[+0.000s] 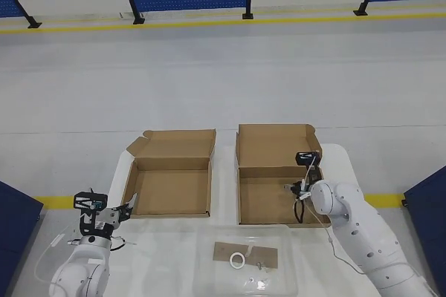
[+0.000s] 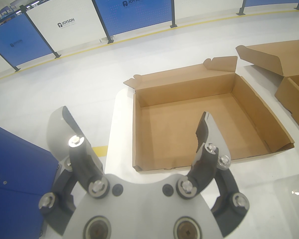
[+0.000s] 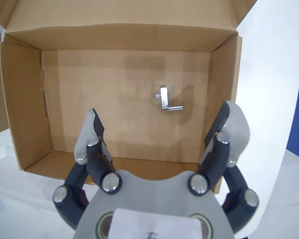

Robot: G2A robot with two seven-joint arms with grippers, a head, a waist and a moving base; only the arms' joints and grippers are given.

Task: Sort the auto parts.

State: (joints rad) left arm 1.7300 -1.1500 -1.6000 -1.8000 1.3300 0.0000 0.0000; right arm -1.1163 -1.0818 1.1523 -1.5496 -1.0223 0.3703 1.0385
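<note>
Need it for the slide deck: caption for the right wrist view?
Open right gripper over a cardboard box holding one small metal part.

My end effector (image 2: 135,113) hangs over the left part of the white table (image 2: 119,135), its two fingers (image 2: 211,135) spread wide apart. Just beyond them an open cardboard box (image 2: 184,93) sits on the table, its lid flap folded back on the far side. A second cardboard box (image 2: 292,95) stands to its right, apart from it, with its lid raised. Farther off, across the pale floor (image 2: 164,45), a yellow line (image 2: 209,19) runs in front of a row of blue and white partition panels (image 2: 129,3).
</note>
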